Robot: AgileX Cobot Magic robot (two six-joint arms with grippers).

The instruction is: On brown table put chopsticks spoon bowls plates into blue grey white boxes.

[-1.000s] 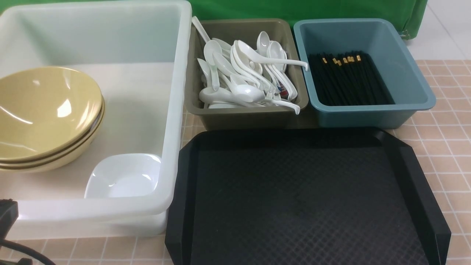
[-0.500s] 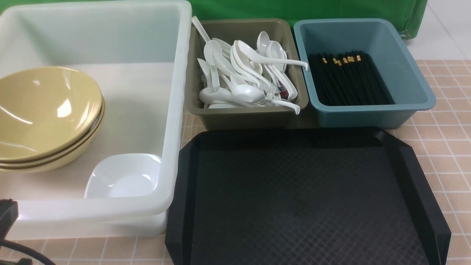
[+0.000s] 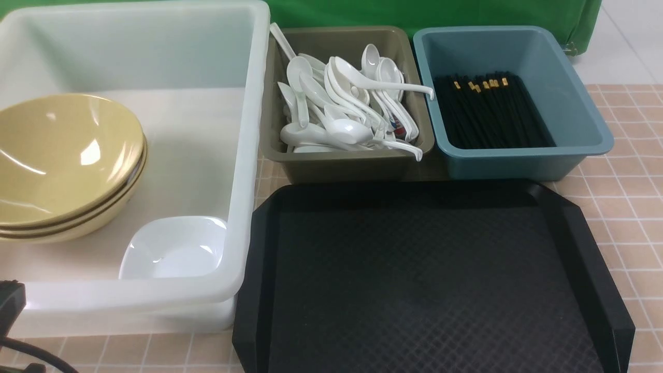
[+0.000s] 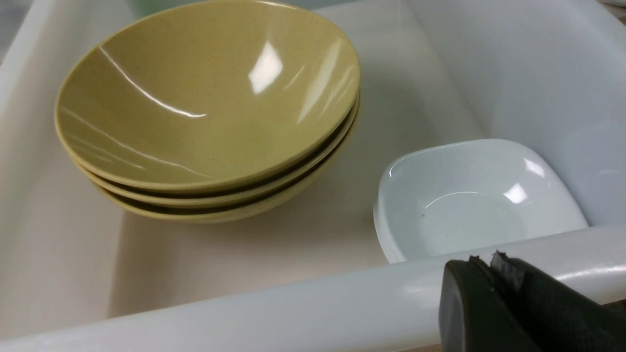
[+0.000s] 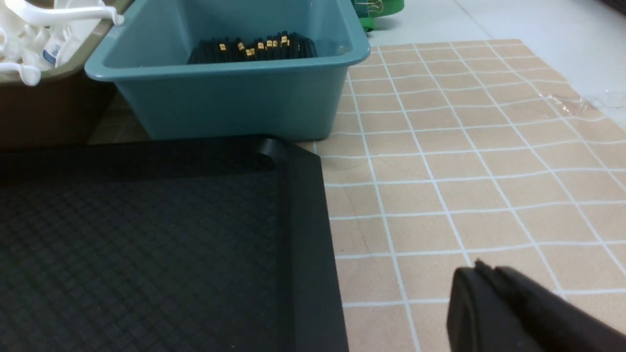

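Three stacked yellow bowls (image 3: 62,160) (image 4: 205,98) and small white square plates (image 3: 173,248) (image 4: 474,200) lie in the white box (image 3: 243,155). The grey box (image 3: 342,168) holds several white spoons (image 3: 342,103). Black chopsticks (image 3: 492,114) (image 5: 254,49) lie in the blue box (image 3: 518,160) (image 5: 225,102). My left gripper (image 4: 484,261) is shut with nothing in it, just outside the white box's near rim (image 4: 293,308). My right gripper (image 5: 481,268) is shut and holds nothing, over the tiled brown table (image 5: 464,171) to the right of the tray.
A black tray (image 3: 414,280) (image 5: 146,244) with nothing on it lies in front of the grey and blue boxes. A black part of the left arm (image 3: 10,305) shows at the front view's lower left corner. A green cloth (image 3: 414,13) hangs behind the boxes.
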